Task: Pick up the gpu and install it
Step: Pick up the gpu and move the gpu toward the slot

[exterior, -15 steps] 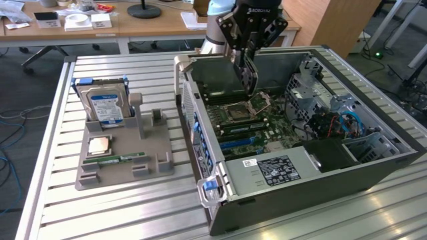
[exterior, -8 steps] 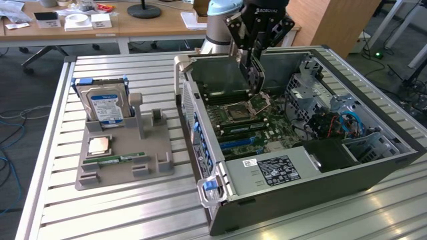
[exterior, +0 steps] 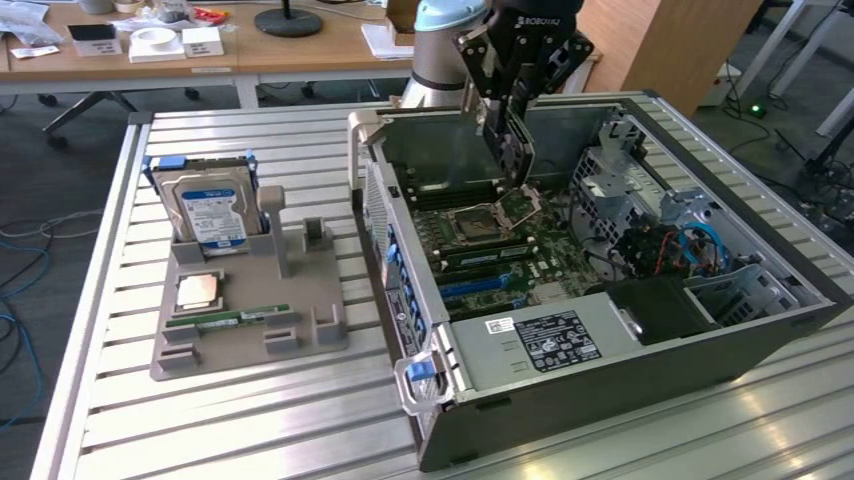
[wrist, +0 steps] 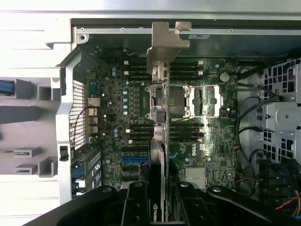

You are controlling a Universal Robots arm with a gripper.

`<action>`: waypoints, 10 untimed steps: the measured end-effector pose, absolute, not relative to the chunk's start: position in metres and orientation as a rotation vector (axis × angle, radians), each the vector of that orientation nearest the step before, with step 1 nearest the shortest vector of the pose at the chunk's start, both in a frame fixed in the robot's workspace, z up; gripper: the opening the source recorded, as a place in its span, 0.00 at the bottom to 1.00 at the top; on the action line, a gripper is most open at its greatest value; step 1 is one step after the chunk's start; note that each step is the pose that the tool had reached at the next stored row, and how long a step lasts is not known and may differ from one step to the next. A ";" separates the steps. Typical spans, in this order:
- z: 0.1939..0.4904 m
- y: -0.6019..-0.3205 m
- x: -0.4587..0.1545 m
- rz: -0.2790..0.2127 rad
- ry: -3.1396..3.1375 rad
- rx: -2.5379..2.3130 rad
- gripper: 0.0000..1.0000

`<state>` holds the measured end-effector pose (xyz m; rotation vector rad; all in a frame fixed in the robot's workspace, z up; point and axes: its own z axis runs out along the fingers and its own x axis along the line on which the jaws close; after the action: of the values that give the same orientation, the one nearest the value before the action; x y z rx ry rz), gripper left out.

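Above the motherboard (exterior: 534, 245), tool (exterior: 507, 105) apparently gripping gpu (exterior: 515, 150)

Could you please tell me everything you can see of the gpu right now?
The gpu is a thin, flat, dark card seen edge-on, with a silvery bent metal bracket at one end and a small logo near the other. The gripper is shut on it, clamping its two flat faces and holding it on edge over the open computer case, above the motherboard near the CPU socket. It looks lifted clear, not seated in any slot; nothing else appears to touch it.
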<state>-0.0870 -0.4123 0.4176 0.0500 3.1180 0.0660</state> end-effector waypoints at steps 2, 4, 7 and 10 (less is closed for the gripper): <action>0.418 -0.412 -0.085 0.066 3.118 0.050 0.26; 0.418 -0.412 -0.082 0.066 3.118 0.050 0.26; 0.418 -0.412 -0.077 0.066 3.118 0.050 0.26; 0.418 -0.412 -0.073 0.066 3.118 0.050 0.26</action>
<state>-0.0731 -0.4123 0.4176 0.0500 3.1179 0.0659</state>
